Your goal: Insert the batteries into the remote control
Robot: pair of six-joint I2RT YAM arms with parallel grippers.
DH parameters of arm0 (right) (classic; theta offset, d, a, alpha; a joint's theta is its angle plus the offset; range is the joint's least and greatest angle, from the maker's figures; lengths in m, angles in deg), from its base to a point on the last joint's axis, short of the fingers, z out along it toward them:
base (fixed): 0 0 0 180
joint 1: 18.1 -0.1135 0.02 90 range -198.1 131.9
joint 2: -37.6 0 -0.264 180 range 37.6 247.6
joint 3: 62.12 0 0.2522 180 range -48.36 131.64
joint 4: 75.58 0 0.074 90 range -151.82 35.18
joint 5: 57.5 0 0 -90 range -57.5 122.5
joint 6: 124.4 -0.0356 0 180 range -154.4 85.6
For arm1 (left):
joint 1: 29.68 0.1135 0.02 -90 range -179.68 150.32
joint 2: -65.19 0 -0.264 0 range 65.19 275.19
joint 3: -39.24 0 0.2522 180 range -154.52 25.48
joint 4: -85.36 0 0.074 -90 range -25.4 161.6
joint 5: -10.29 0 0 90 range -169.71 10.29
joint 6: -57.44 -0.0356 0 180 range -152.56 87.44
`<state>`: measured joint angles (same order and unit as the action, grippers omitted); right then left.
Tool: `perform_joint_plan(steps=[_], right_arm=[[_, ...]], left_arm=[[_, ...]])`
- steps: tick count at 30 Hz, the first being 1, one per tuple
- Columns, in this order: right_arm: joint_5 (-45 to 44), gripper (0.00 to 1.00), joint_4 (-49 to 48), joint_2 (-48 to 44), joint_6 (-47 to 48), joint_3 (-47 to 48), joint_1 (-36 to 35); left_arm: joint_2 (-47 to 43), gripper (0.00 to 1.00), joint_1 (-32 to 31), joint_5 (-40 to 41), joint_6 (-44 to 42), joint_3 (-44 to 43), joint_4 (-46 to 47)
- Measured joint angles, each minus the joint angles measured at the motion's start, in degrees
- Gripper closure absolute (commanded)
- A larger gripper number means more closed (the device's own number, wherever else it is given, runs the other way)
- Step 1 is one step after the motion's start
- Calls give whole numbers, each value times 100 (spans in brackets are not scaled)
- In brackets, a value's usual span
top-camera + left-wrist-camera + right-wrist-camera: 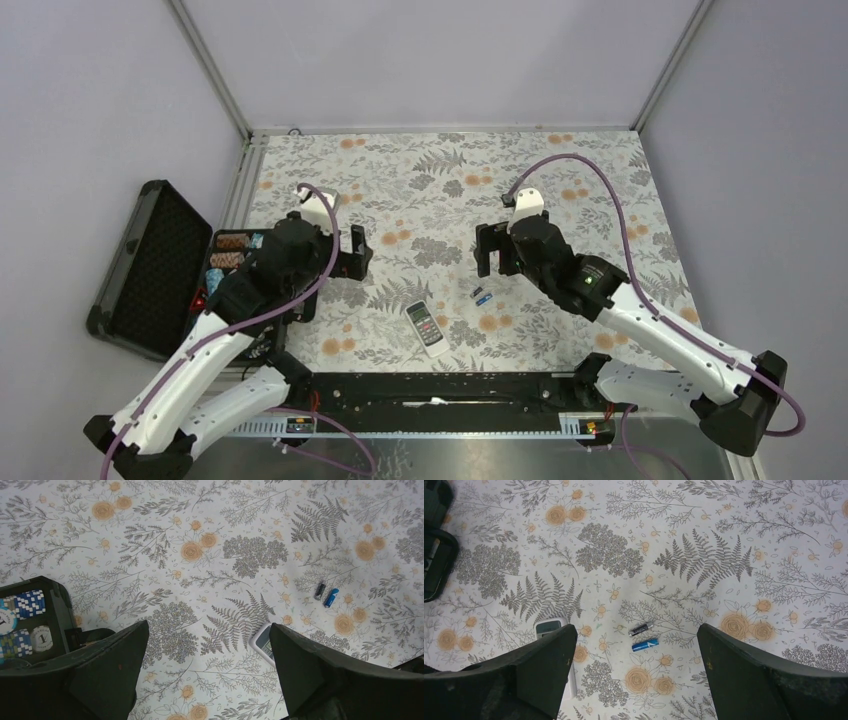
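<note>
Both grippers hung above the flowered tabletop with nothing in them. The left gripper had its fingers spread wide, and so did the right gripper. The remote control lay face up near the middle of the tabletop's near edge. The batteries, one blue and one dark, lay side by side just beyond the remote's right, below the right gripper. At the left edge stood an open black case holding poker chips.
</note>
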<state>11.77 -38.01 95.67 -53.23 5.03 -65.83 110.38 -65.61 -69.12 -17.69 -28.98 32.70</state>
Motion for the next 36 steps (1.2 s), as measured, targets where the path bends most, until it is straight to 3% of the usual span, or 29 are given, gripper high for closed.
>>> perform_joint_plan(steps=[10, 18, 26, 36], right_arm=[[474, 1, 317, -177, 50, 4, 0], [1322, 8, 461, 114, 44, -35, 0], [2061, 10, 413, 376, -205, -551, -39], [2234, 10, 149, 745, -531, -730, -673]], left_arm=[[-245, 1, 0, 81, -7, 61, 170], [-247, 1, 0, 81, -2, 72, 173], [-249, 1, 0, 149, 85, 72, 168], [-374, 1, 0, 363, 350, 72, -33]])
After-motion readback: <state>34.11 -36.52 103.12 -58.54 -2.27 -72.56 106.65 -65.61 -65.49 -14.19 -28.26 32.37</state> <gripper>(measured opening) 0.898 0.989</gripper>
